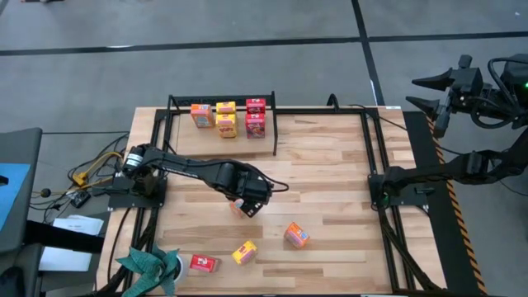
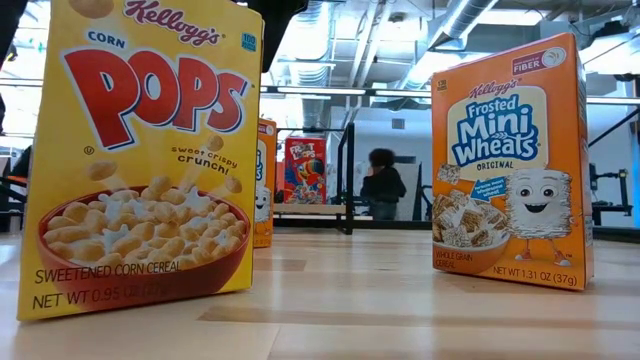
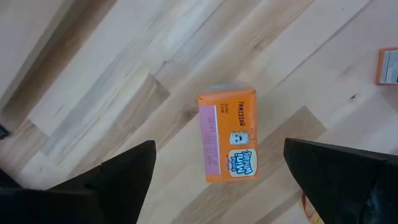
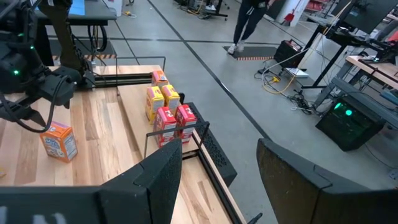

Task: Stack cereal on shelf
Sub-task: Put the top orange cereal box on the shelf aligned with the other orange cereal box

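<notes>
glossy printed cereal [image 2: 140, 150], wooden table [image 1: 330, 173]

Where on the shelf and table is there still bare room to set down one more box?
The shelf has five boxes spread across its back, nearly up to the right post; its board is bare in front of them. The table is bare on its right half. The near left is crowded: the left pincer and loose boxes.

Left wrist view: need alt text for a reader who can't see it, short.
An orange Frosted Mini Wheats box lies on the light wooden tabletop, centred between the left gripper's two dark fingers, which stand wide open and clear of it. The edge of another orange box shows at the frame's side.
</notes>
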`<state>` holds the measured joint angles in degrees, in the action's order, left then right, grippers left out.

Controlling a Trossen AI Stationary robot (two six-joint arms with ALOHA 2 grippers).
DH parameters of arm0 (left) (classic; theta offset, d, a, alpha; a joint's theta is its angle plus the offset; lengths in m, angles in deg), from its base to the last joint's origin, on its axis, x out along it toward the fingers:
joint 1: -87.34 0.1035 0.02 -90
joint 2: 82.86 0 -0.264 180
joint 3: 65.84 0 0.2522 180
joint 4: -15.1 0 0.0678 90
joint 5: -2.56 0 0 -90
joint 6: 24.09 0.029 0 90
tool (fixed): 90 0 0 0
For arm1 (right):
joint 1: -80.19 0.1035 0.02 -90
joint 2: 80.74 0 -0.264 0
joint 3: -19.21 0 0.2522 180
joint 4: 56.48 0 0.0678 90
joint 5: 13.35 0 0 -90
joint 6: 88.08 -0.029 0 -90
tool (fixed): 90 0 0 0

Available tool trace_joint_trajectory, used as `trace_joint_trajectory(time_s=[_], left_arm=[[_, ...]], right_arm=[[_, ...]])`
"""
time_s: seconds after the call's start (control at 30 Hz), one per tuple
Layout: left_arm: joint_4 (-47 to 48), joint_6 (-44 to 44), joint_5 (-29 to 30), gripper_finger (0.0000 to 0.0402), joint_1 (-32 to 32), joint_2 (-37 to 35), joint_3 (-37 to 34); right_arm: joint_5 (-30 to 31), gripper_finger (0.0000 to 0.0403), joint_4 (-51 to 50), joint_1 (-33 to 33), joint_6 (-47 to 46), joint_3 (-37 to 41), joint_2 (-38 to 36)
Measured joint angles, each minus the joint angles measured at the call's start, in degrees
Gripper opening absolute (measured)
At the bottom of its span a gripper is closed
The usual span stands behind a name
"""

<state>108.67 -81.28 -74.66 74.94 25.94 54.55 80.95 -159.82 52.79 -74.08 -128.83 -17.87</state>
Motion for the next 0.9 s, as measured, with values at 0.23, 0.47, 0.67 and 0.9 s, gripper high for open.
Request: trace_joint_trajectory(time_s=[0.23,0.47,0.67,0.9], left_arm=[[0.00,0.54,0.30,0.0346,-0.03,0.06,-0.02],[0.05,1.50,0.52,0.0346,-0.20,1.08,0.01],[-0.29,4.23,-1.18,0.0346,-0.39,4.13,-0.03],[-0.65,4.17,-1.38,0.0346,-0.35,5.72,-0.04]], right_arm=[[0.02,0.0232,0.00,-0.02,0.00,0.02,0.00],[0.02,0.0232,0.00,-0.02,0.01,0.02,0.00],[0.00,0.0232,0.00,0.00,0.01,0.02,0.00],[-0.02,0.0232,0.00,0.00,-0.01,0.02,0.00]])
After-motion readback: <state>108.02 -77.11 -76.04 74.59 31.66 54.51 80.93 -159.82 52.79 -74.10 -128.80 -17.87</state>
